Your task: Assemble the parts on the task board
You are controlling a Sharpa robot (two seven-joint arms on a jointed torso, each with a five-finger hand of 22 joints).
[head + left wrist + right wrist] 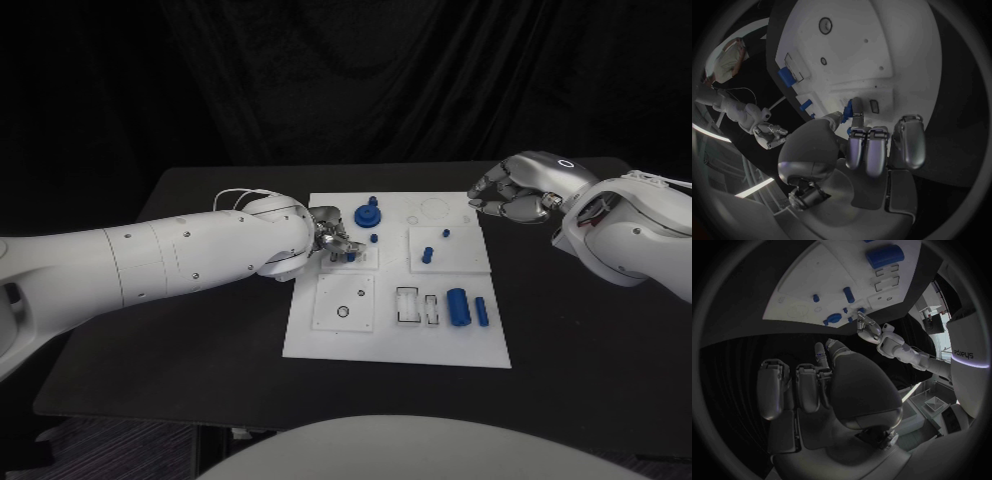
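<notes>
Black table (173,350): bears the task board (325,340), a white rectangular plate at centre with recessed squares. Blue parts: round knobbed piece (369,213) at 12 o'clock; thick cylinder (457,305) at 4 o'clock; small peg (427,254) mid-right. Left hand (335,245), over the board's 10 o'clock, pinches a small blue part (848,107). Right hand (508,192), off the 1 o'clock corner: fingers curled in, holding nothing.

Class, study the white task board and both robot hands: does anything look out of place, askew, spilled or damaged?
Nothing stands out. The task board lies flat on the table, unbroken, and the blue parts lie or stand on it, none spilled onto the table. The left hand works over the board; the right hand hovers by its far corner.
</notes>
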